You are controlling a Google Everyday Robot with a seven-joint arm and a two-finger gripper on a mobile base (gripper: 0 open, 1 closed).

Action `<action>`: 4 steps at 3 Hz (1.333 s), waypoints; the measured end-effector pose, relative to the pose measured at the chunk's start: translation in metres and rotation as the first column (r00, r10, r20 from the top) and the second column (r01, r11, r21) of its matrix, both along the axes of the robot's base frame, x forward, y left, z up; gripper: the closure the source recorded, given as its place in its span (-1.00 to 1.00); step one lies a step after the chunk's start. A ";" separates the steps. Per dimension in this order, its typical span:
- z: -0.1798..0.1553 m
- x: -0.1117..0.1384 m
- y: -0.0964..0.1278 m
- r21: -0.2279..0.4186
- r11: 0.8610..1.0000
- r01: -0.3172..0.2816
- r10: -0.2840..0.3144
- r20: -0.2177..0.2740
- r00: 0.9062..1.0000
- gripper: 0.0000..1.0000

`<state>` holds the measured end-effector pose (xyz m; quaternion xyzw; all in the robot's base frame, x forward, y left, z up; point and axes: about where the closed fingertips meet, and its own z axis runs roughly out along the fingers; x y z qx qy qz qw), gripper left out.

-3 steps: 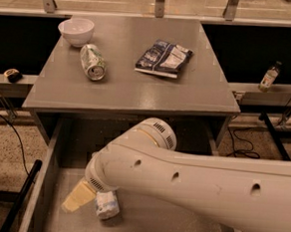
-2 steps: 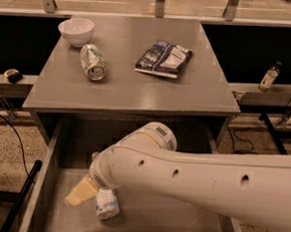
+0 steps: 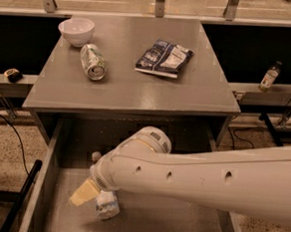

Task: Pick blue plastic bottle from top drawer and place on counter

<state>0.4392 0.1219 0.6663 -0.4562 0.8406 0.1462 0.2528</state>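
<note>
Camera view: the claw (image 3: 94, 197) sits low in the drawer (image 3: 39, 190), right against the bottle (image 3: 107, 206) on the drawer floor. It is open, not gripping. A loose hold could drop the bottle short of the surface (image 3: 137, 95).

You have one view, set high and close before the table (image 3: 137, 95), tilted down toward 12 o'clock; the hand (image 3: 95, 197) sits low at 7 o'clock, inside the open top drawer (image 3: 167, 228).

I see the blue plastic bottle (image 3: 107, 205) lying on the floor of the open top drawer (image 3: 167, 227), left of middle. My gripper (image 3: 87, 194) is just beside it, below the grey counter (image 3: 137, 90).
</note>
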 end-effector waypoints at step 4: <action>-0.033 -0.001 0.013 0.005 1.000 0.017 -0.017 -0.110 0.994 -0.01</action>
